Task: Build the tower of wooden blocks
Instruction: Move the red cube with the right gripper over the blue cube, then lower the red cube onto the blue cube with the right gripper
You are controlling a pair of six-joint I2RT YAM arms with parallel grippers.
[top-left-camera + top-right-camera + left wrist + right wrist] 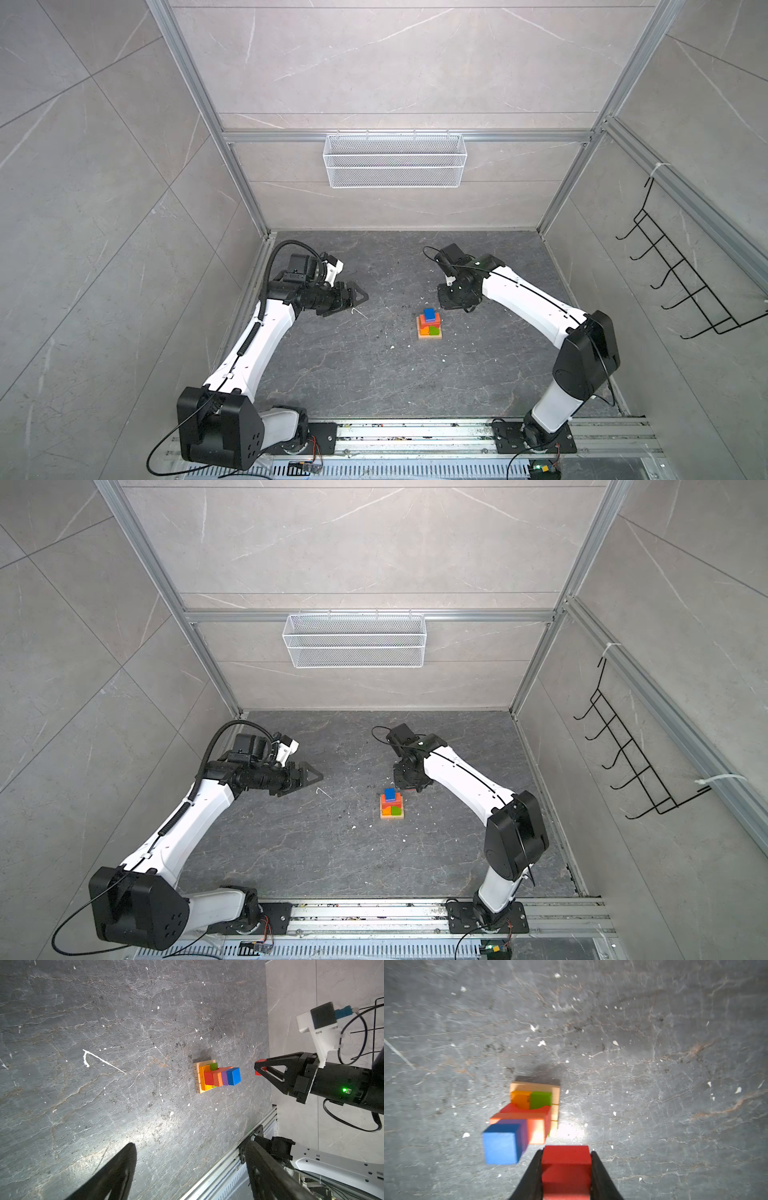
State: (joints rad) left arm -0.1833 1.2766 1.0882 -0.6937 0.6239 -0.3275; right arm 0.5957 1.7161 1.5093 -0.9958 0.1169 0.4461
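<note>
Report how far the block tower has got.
Done: the tower stands on its tan base, stepped up through orange, green, red and purple blocks to a blue cube. In hand: the right gripper is shut on a red cube clear of the tower; the left gripper is open and empty. Left: set that red cube on the blue one.

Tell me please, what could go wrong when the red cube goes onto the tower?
1. The blue cube on top is a small landing spot; the red cube, set off-centre, may slide off.
2. The right gripper is shut on the red cube, with fingers along its sides; lowering, they may knock the blue cube.
3. The tower narrows upward, so a push may topple its upper layers.
</note>
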